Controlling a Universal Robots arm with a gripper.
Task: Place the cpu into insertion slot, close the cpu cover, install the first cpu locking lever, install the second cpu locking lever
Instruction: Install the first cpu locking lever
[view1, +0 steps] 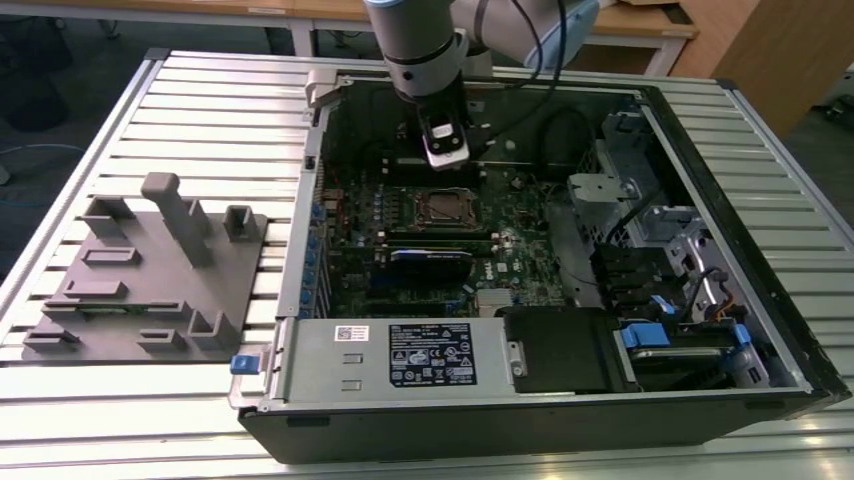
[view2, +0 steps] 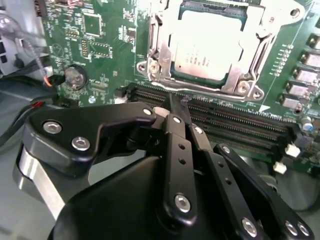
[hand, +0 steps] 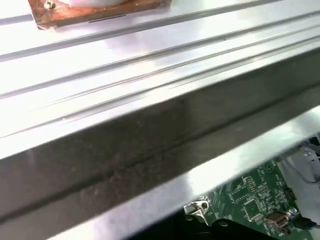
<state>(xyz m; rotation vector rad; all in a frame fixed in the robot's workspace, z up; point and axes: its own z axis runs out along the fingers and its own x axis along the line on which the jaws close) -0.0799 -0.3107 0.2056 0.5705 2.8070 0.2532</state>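
Gripper (view2: 176, 101) over the green circuit board (view2: 100, 30) inside the open computer case (view1: 534, 420). Its fingers (view2: 172, 140) are drawn together and grip nothing, with the tip above the long black memory slots (view2: 235, 125), just beside the insertion slot (view1: 445, 207). The cpu (view2: 206, 42) lies seated in that slot, framed by the cpu cover (view2: 161, 37), which lies flat.

The cpu (view2: 205, 47) lies in the insertion slot (view2: 243, 88) — memory slots (view2: 235, 120) just beside it.

Exterior view high over case (view1: 534, 428); wrist views near motherboard (view2: 65, 30).
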